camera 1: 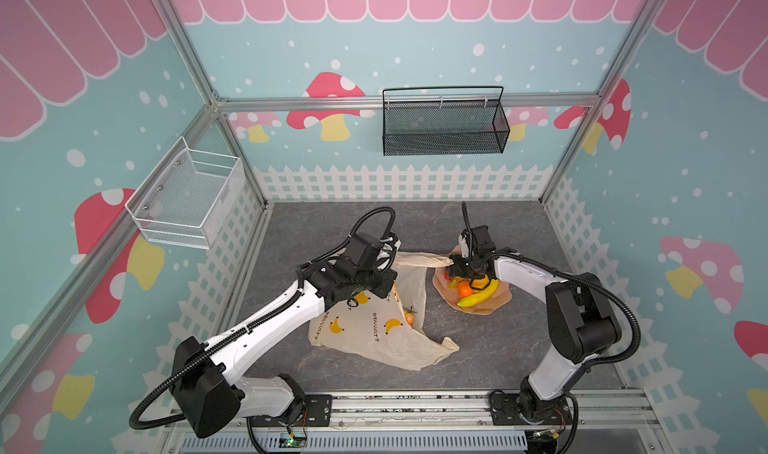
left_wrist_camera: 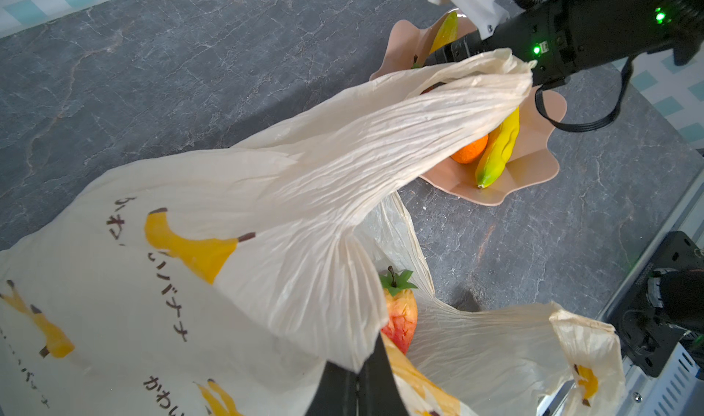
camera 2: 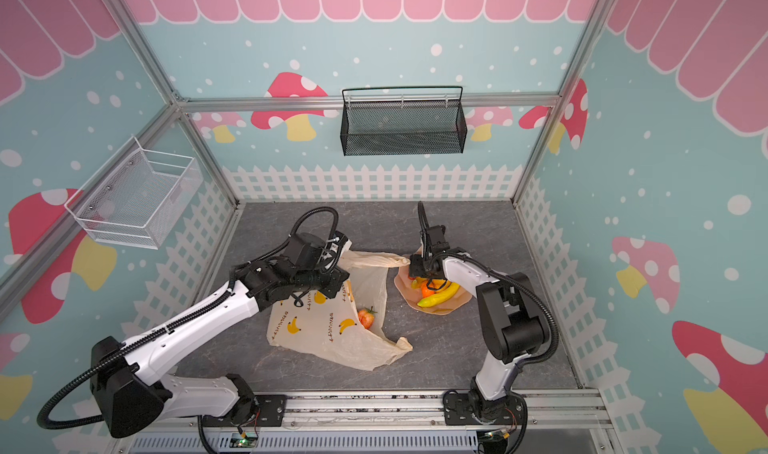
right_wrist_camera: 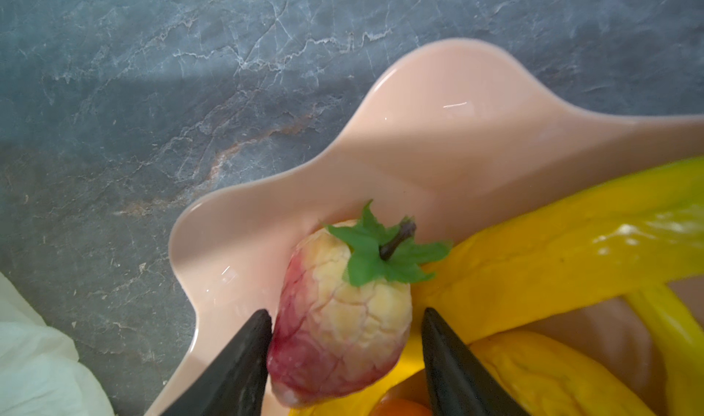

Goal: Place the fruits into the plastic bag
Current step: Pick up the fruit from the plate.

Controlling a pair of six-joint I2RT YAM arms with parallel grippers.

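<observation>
Right gripper (right_wrist_camera: 346, 313) straddles strawberry (right_wrist_camera: 337, 330) on pink plate (right_wrist_camera: 438, 147).

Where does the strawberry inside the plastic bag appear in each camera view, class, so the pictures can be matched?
In a top view: strawberry at the plastic bag's open edge, mid-frame.
In a top view: same place, slightly further left.
Left wrist: peeking from behind the gathered bag flap.
Right wrist: not in it; a second strawberry lies there on the pink plate.
Shared landmark: that pink plate, seen in all four views.
</observation>
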